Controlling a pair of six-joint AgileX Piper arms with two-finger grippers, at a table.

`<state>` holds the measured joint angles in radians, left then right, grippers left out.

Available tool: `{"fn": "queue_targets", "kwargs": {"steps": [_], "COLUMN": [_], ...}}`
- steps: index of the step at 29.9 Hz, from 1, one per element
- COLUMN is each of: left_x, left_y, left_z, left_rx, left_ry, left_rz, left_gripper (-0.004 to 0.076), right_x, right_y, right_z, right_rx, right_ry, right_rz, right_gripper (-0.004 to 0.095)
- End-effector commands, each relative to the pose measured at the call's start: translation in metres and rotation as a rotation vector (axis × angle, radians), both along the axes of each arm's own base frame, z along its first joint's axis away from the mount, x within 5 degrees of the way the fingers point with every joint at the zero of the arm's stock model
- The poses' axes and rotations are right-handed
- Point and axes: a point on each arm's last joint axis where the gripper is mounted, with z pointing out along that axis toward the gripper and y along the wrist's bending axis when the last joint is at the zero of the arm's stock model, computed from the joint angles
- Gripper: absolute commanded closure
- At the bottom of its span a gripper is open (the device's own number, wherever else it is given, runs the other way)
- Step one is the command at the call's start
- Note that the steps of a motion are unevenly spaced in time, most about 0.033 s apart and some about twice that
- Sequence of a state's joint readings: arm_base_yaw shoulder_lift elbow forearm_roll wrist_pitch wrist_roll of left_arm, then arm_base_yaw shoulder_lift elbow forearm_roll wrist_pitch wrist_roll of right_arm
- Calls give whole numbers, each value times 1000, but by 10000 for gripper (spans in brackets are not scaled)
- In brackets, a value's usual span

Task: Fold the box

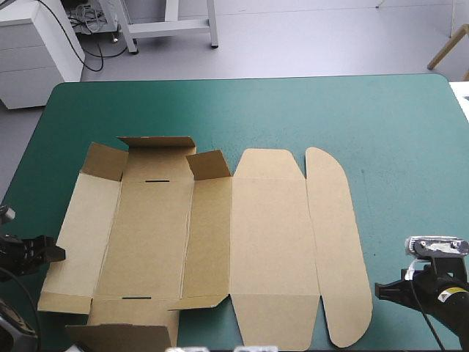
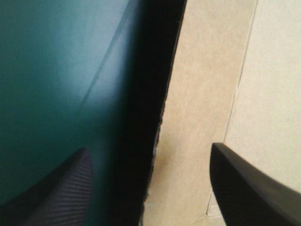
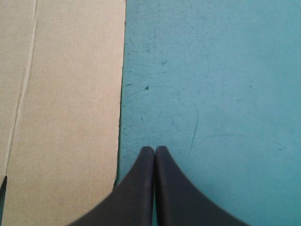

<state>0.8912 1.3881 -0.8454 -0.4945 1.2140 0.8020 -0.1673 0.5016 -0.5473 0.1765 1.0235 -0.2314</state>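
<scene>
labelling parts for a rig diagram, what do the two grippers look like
Each gripper has two broad black fingers shaped like curved fins, wide at the base and tapering to rounded tips. The left gripper shows fine ribbing across its fingers. The right gripper looks smooth and matte, with no markings visible.

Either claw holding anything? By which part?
Nothing held: left claw open around the left edge of the box, not gripping; right claw shut, empty, over the table beside the cover.
</scene>
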Motion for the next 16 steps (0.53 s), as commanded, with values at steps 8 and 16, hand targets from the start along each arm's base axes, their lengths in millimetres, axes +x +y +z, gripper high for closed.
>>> {"fn": "queue_targets", "kwargs": {"steps": [8,16], "left_x": [4,4], "left_y": [-10,-10], "left_z": [13,13], "left_rx": [-83,-81], "left_ry": [-102,-102], "left_rz": [-64,-70], "left_gripper": [296,298], "right_x": [4,4], "right_y": [0,0], "right_z": [10,10], "right_rx": [-6,-6], "right_ry": [-70,-70], "right_rz": [2,2], "right_gripper": [927,927]}}
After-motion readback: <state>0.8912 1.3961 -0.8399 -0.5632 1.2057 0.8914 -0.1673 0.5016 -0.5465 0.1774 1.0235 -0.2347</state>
